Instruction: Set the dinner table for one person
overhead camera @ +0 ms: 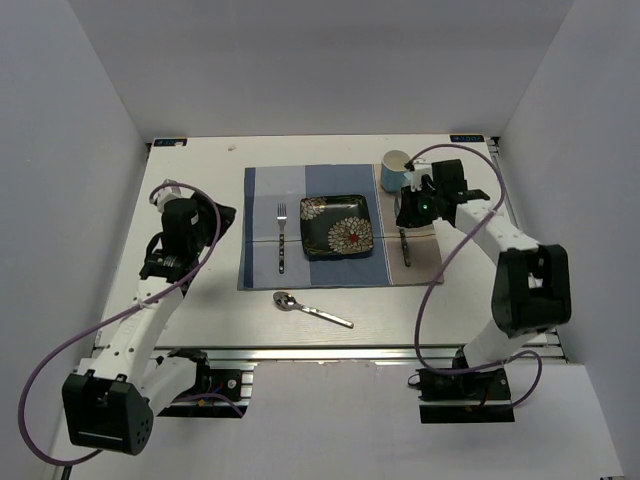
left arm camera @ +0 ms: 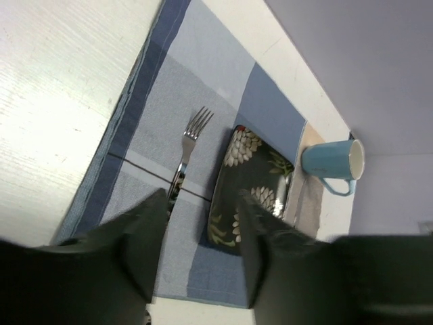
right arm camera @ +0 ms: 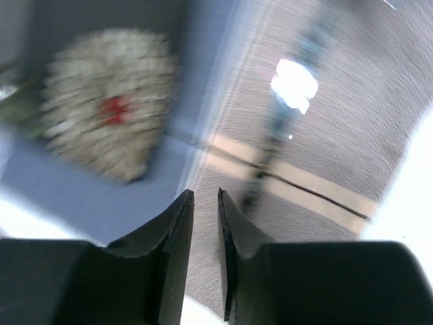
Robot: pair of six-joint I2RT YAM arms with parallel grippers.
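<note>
The white bench lies flat in front of both arms, with its silver rail along the near edge by their bases. On it lies a blue and beige mat. In the middle of the mat sits a dark square plate, and we see only flower pictures on its top. A fork lies on the mat left of the plate. A blue mug stands at the mat's far right corner, showing us its white inside. A spoon lies on the bare bench, near the mat. The left pincer hangs half open with nothing in it. The right pincer is almost pinched together, holding nothing, above a long dark-handled thing too blurry for us to name.
</note>
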